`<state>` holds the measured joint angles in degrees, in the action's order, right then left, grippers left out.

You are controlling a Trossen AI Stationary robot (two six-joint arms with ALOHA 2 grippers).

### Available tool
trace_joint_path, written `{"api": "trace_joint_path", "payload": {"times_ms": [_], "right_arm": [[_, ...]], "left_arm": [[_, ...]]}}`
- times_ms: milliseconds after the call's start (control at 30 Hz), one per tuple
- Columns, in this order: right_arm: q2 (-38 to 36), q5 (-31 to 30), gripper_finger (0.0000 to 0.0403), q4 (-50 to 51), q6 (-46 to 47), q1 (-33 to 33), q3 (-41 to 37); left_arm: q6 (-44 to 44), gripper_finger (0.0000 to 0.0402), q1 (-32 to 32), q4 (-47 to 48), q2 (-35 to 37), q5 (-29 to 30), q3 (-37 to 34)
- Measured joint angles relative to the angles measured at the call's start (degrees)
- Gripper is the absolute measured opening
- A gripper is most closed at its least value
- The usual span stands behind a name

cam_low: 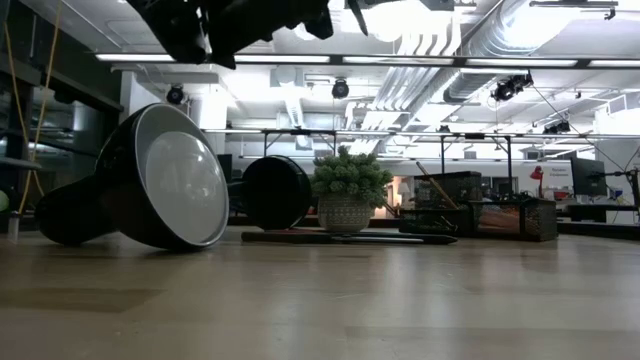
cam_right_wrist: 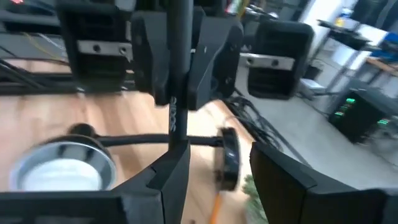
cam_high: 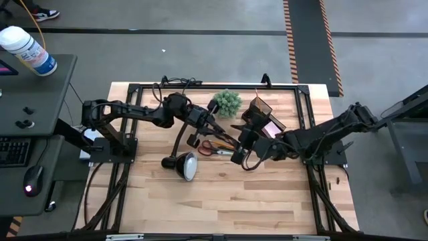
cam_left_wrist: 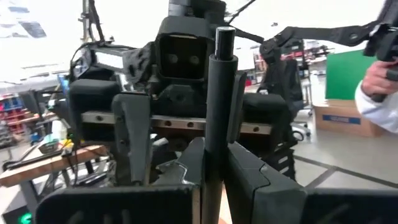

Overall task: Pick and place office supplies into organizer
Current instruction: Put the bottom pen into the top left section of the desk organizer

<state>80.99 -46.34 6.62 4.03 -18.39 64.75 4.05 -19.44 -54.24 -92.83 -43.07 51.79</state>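
A dark pen [cam_left_wrist: 215,93] is held in the air between my two grippers above the table's middle. My left gripper [cam_left_wrist: 214,158] [cam_high: 215,125] is shut on it. My right gripper [cam_right_wrist: 217,168] [cam_high: 242,139] faces it, open, with the pen's free end [cam_right_wrist: 178,127] close beside one finger; I cannot tell whether they touch. Red-handled scissors [cam_high: 212,148] lie flat on the table below, next to an orange pencil [cam_right_wrist: 217,205]. The dark organizer [cam_high: 261,110] stands behind the right gripper, with a pink pad [cam_high: 271,127] in it. My left gripper pinches the dark pen's shaft [cam_left_wrist: 214,146] between its two fingers [cam_left_wrist: 249,174], which lie across it. The pen is lifted clear of the table and sticks out past the fingers toward my right gripper.
The black lamp lies tipped on the table, its head [cam_high: 187,165] toward the near edge and its base [cam_low: 277,192] by the green plant. A green plant [cam_high: 227,102] stands at the far side. A person's sleeve [cam_left_wrist: 376,109] shows beyond the table.
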Motion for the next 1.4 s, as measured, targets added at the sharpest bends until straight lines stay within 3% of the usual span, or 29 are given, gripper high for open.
{"api": "trace_joint_path", "payload": {"times_ms": [400,633,933,1400], "right_arm": [[-0.96,7.89,0.0154,3.04,1.48,2.09,0.01],[-4.29,4.74,0.0152,10.24,4.85,0.35,0.00],[-4.50,15.92,0.0150,7.18,5.21,2.20,0.02],[-2.89,20.75,0.0145,2.60,3.50,6.82,0.02]], "left_arm": [[2.13,0.0019,0.04,3.21,-0.08,-0.61,0.00],[3.73,0.0019,-0.14,3.91,-0.08,0.63,0.00],[4.66,0.0019,-0.04,3.29,-0.08,0.41,0.00],[2.99,0.0019,-0.04,0.81,-0.08,-1.28,0.00]]}}
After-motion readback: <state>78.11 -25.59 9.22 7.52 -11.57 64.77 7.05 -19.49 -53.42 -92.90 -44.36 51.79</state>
